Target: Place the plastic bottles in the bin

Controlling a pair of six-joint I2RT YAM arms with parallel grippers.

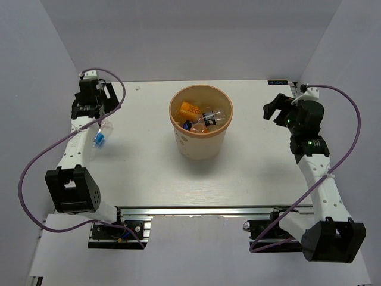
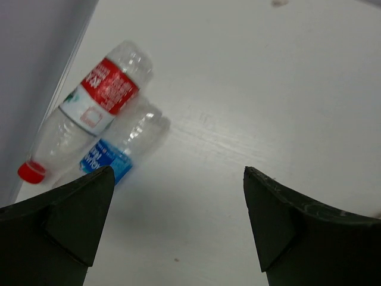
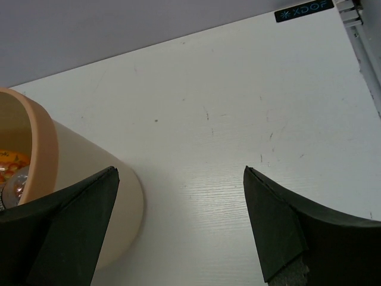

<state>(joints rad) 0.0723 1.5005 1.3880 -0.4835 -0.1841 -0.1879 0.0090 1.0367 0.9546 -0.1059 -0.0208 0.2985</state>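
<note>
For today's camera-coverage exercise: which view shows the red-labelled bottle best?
Left wrist: the red-labelled bottle shows whole, cap to base. In the top view I cannot make it out; the right wrist view misses it.

We're looking at a robotics lab test cell, no question. There's a white counter (image 1: 262,167), boxed in by plain pale walls (image 1: 190,36) on three sides. Along the near edge runs a bare aluminium rail (image 1: 202,210), and mounted there side by side are a left arm (image 1: 74,152) and a right arm (image 1: 315,173), with white links and black joints. Purple cables (image 1: 22,179) loop loose from both. In the far right corner, a small dark sticker (image 3: 303,10) reads XDOF. Mid-counter stands a tan bin (image 1: 199,143) with plastic bottles (image 1: 213,117) inside. It's a staged bench.
</note>
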